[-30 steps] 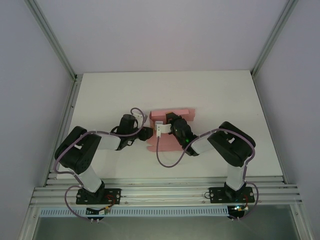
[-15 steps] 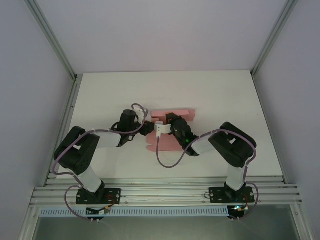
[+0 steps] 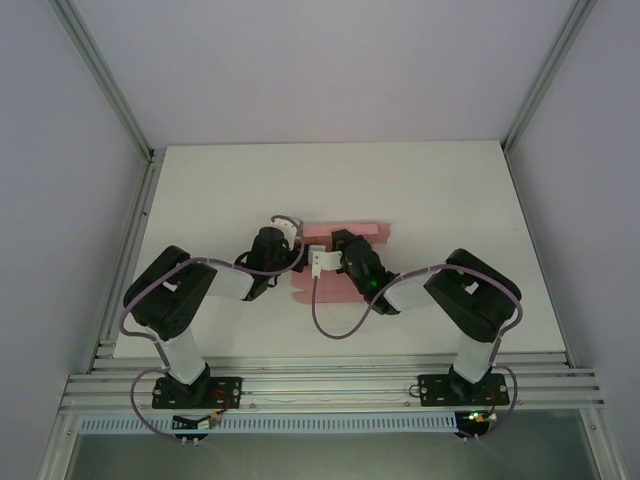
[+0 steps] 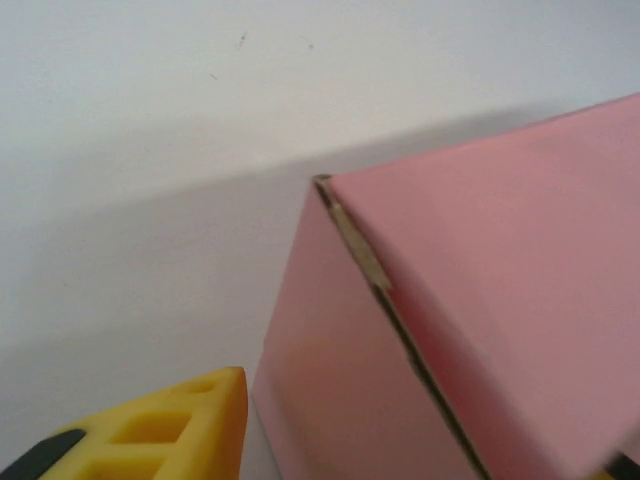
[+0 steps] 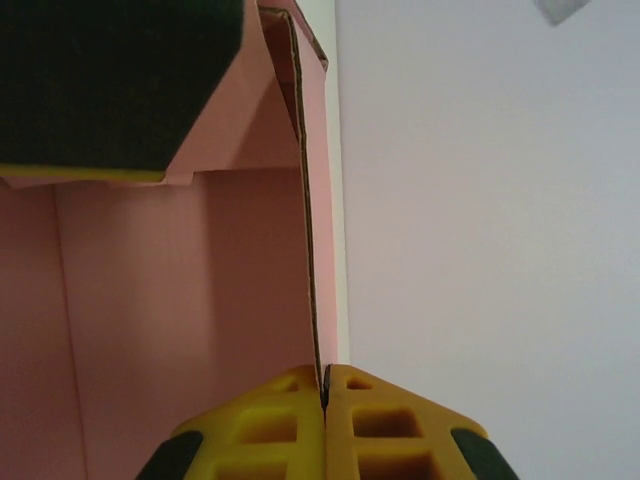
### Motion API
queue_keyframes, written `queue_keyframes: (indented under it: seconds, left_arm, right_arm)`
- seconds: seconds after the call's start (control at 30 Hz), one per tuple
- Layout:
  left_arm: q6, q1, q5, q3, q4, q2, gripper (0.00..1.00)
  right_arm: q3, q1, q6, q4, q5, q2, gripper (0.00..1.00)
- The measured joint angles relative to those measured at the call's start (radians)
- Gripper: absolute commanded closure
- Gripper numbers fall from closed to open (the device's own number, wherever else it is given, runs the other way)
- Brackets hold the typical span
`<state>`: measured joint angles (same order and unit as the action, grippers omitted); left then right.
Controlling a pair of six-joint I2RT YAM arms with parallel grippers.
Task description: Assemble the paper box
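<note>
Mid-assembly: pale pink thin-card paper box [image 3: 350, 230]; right fingers [image 5: 262, 432] pinch 1 wall, left fingers [image 4: 170, 432] spread at its corner, likely pressing next.

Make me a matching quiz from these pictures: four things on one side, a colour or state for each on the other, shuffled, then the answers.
Things:
1 box
2 table
3 right gripper
4 cable

Descriptions:
A purple
B shut on a card edge
C pink
D white

Pairs: 1-C, 2-D, 3-B, 4-A
</note>
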<state>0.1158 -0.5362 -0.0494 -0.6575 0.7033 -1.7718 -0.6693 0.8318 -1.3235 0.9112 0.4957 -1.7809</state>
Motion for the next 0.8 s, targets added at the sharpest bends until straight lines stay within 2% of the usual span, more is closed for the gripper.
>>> queue_keyframes:
  seconds: [0.27, 0.37, 0.8]
  left_arm:
    - [0.013, -0.004, 0.030, -0.013, 0.068, -0.047, 0.82]
    - [0.005, -0.019, 0.098, -0.015, 0.064, -0.047, 1.00]
    - [0.061, -0.153, 0.486, -0.106, -0.084, -0.070, 1.00]
  right_arm:
    - [-0.020, 0.000, 0.057, -0.085, -0.009, 0.025, 1.00]
    - [-0.021, 0.003, 0.076, -0.096, -0.018, 0.033, 1.00]
    - [-0.029, 0.007, 0.184, -0.202, -0.043, 0.086, 1.00]
